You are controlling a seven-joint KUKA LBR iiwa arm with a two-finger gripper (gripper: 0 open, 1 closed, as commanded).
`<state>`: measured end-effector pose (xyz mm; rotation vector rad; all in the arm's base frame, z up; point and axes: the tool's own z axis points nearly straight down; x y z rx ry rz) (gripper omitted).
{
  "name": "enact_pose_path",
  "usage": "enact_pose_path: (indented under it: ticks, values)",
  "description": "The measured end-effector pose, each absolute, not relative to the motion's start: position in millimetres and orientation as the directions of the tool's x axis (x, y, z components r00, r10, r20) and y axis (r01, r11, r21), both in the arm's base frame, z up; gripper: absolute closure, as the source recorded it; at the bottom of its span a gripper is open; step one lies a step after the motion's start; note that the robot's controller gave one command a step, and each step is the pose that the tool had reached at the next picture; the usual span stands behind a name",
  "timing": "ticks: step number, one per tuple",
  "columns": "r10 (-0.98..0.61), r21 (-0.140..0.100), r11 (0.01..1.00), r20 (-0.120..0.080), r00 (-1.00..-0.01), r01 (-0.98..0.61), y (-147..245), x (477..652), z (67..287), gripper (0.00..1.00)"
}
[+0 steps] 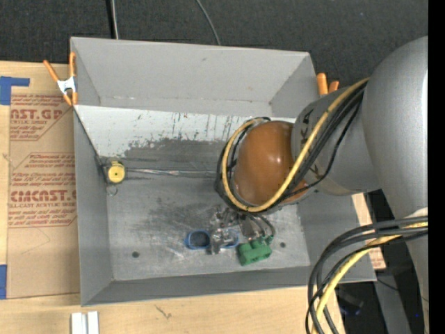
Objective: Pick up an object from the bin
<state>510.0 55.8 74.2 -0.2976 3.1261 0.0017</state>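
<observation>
My gripper (226, 236) reaches down into the front middle of the bin, its metal fingers just under the orange wrist cover. A small blue ring-shaped piece (197, 240) lies right at its left side, touching or nearly touching the fingertips. A green block (254, 251) sits just to the right of the fingers, near the bin's front wall. Whether anything is between the fingers is hidden by the gripper's own body.
A small yellow round thing (115, 173) lies at the bin's left wall, with a thin rod (167, 172) running from it toward the middle. The arm and its cables cover the bin's right side.
</observation>
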Motion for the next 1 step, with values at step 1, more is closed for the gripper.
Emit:
enact_pose_path:
  ticks: [1]
  values:
    - [-0.239,-0.002,0.971,-0.010,-0.971,-0.239,35.0,509.4,235.8,1.00]
